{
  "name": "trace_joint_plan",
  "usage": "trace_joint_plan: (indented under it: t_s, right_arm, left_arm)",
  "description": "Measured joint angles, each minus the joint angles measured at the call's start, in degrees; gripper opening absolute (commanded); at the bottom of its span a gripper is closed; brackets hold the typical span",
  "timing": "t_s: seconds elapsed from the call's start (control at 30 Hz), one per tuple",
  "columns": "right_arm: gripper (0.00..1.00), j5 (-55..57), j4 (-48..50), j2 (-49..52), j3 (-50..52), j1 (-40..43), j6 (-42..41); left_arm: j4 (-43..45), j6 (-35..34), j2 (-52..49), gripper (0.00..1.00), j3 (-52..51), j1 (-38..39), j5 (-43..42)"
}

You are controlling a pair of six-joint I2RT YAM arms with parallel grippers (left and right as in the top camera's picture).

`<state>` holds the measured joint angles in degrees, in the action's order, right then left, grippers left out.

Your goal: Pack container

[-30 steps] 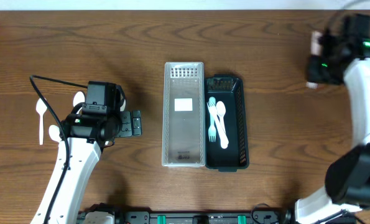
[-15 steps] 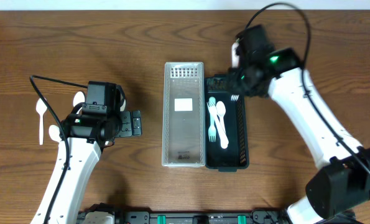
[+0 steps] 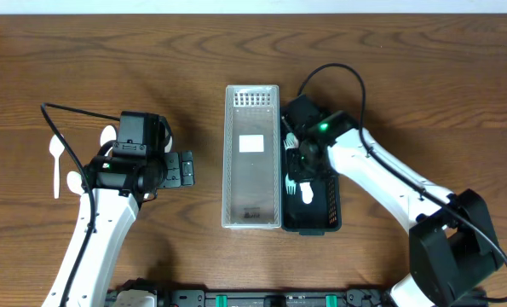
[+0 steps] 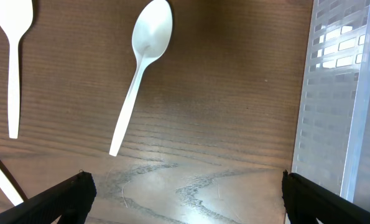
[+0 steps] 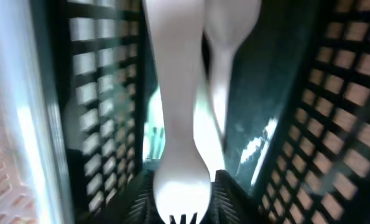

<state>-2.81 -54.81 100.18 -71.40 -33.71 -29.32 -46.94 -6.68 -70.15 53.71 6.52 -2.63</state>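
Note:
A black mesh basket lies right of a clear plastic container at the table's middle. My right gripper is down inside the basket, opening to release a white plastic fork, with the tines between its fingers. A teal fork and a white utensil lie in the basket. My left gripper is open and empty left of the clear container. Two white spoons lie on the wood ahead of it.
The spoons show at the far left in the overhead view, one partly hidden under the left arm. The clear container's wall is close on the right of my left gripper. The basket's mesh walls flank the white fork.
My right arm swung from the far right of the table to the black basket and lowered into it with the white fork. The left arm has not moved.

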Motion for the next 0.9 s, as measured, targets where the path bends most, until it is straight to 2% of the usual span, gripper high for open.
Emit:
trace_joint_plan:
  t_s: [0.17,0.43,0.57,0.7,0.9]
  right_arm:
    - [0.49,0.02,0.90,0.00,0.00,-0.26,-0.07]
    - [0.49,0.61,0.68,0.00,-0.24,2.43,2.64]
    - [0.51,2.21,-1.36,-0.07,-3.91,6.21,4.70]
    - [0.58,3.52,-2.64,-1.38,-10.51,10.97,6.58]
    - [0.59,4.52,-5.42,-6.93,-15.26,17.62,7.74]
  left_arm:
    - [-0.13,0.00,0.00,0.99,0.00,0.00,0.02]
    - [-4.44,0.00,0.20,0.98,1.49,0.00,0.02]
    - [-9.22,0.63,0.17,0.98,9.73,0.02,0.48]
    - [-8.81,2.64,0.02,0.98,18.69,-0.04,2.99]
    - [-7.08,7.63,-6.64,0.98,21.66,-2.64,5.46]
